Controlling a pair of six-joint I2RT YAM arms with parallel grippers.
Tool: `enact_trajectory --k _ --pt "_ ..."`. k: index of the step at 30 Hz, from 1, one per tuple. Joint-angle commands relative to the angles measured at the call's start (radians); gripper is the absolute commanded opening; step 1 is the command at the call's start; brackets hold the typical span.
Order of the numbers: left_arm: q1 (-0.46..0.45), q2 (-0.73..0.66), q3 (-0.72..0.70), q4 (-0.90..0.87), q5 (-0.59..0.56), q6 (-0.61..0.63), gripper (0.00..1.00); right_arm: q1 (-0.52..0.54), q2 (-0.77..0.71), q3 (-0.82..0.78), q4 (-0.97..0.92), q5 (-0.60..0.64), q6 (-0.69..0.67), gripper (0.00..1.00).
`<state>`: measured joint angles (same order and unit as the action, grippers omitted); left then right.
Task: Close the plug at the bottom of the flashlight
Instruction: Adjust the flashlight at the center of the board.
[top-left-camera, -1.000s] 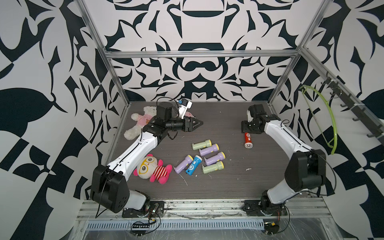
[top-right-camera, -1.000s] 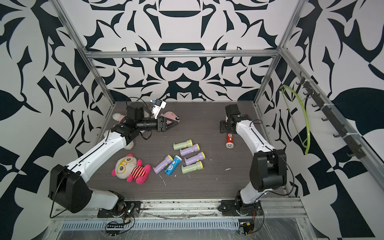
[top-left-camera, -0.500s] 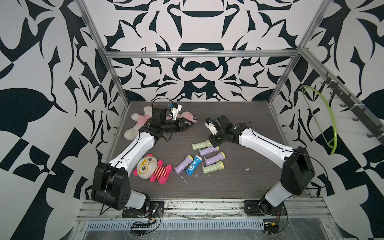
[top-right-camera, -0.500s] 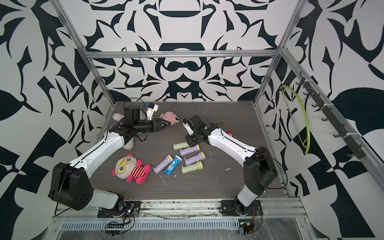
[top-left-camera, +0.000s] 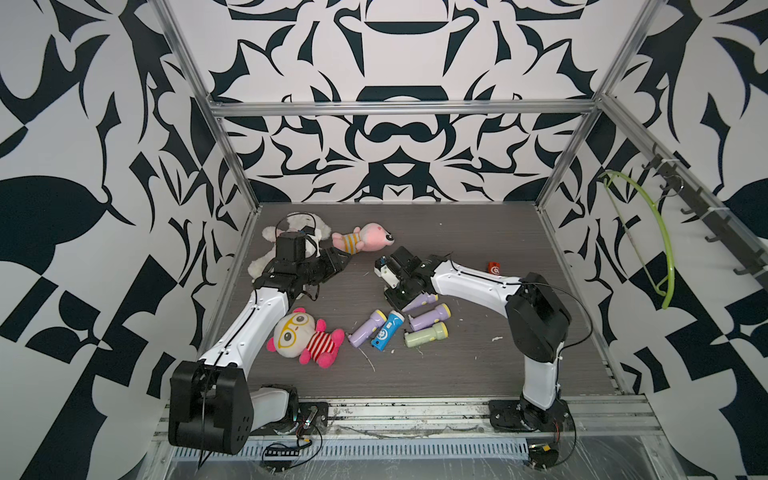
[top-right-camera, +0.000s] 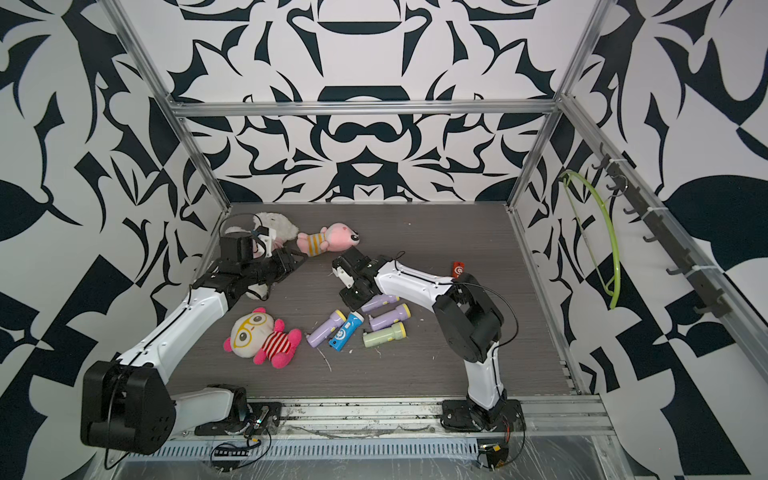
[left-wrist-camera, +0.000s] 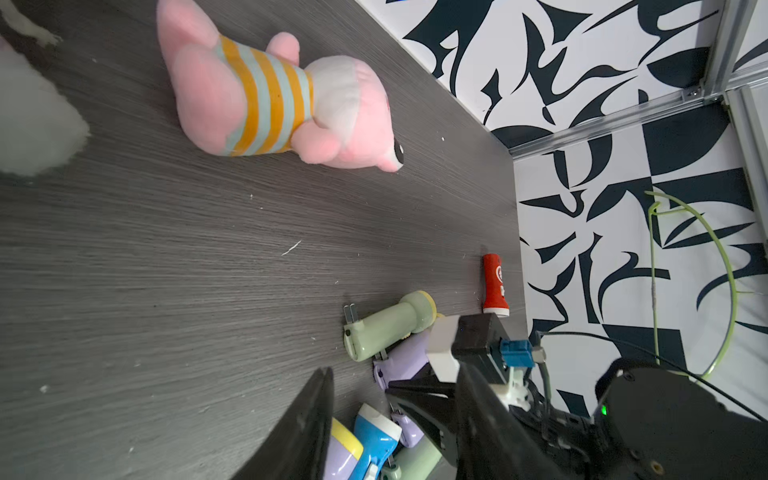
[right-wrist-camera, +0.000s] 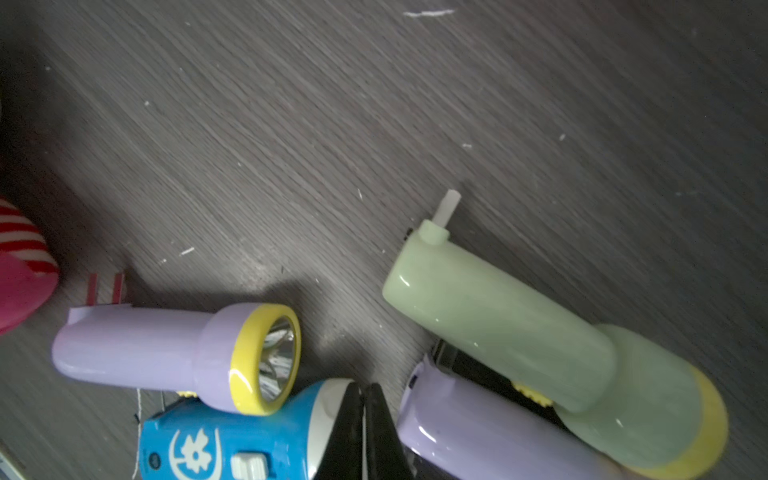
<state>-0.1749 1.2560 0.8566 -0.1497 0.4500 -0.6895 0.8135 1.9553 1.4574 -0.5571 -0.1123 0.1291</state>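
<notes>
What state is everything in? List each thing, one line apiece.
green flashlight: lying flat, plug prong folded out.
lilac flashlight: lying flat, prongs out.
blue flashlight: lying flat, plug not discernible.
right gripper: shut, empty.
left gripper: open, empty.

The worktop (top-left-camera: 457, 232) is dark grey with a fine wood grain; the walls (top-left-camera: 374, 145) are white with bold black leaf shapes; the pale green flashlight (right-wrist-camera: 519, 332) has a yellow head rim, and so has the lilac flashlight (right-wrist-camera: 166, 353); the blue flashlight (right-wrist-camera: 232, 444) bears a white flower print; the small flashlight (left-wrist-camera: 493, 286) is red; the pink plush (left-wrist-camera: 270, 99) wears orange and pale blue stripes; the doll (top-left-camera: 293, 334) has yellow glasses, a red-and-white striped top and magenta limbs.
</notes>
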Motion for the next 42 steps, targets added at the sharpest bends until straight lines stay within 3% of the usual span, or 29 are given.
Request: enact_trajectory --k 1,11,24,35,42 --pt "0.0 -0.003 -0.032 0.073 0.025 -0.037 0.52 -0.003 0.045 0.086 -0.021 0.0 0.01 0.08" --pt "-0.001 0.08 -0.042 0.123 0.142 -0.054 0.51 -0.005 0.156 0.253 -0.088 0.028 -0.013 0.07" --pt "0.0 0.051 -0.026 0.082 0.08 -0.03 0.51 -0.021 0.08 0.112 -0.073 0.013 -0.057 0.07" --pt "-0.012 0.146 0.019 0.129 0.092 -0.082 0.51 -0.234 0.174 0.221 0.042 -0.099 -0.022 0.06" --pt "-0.099 0.26 0.125 0.125 0.037 -0.056 0.5 -0.32 0.195 0.283 0.061 -0.174 -0.023 0.06"
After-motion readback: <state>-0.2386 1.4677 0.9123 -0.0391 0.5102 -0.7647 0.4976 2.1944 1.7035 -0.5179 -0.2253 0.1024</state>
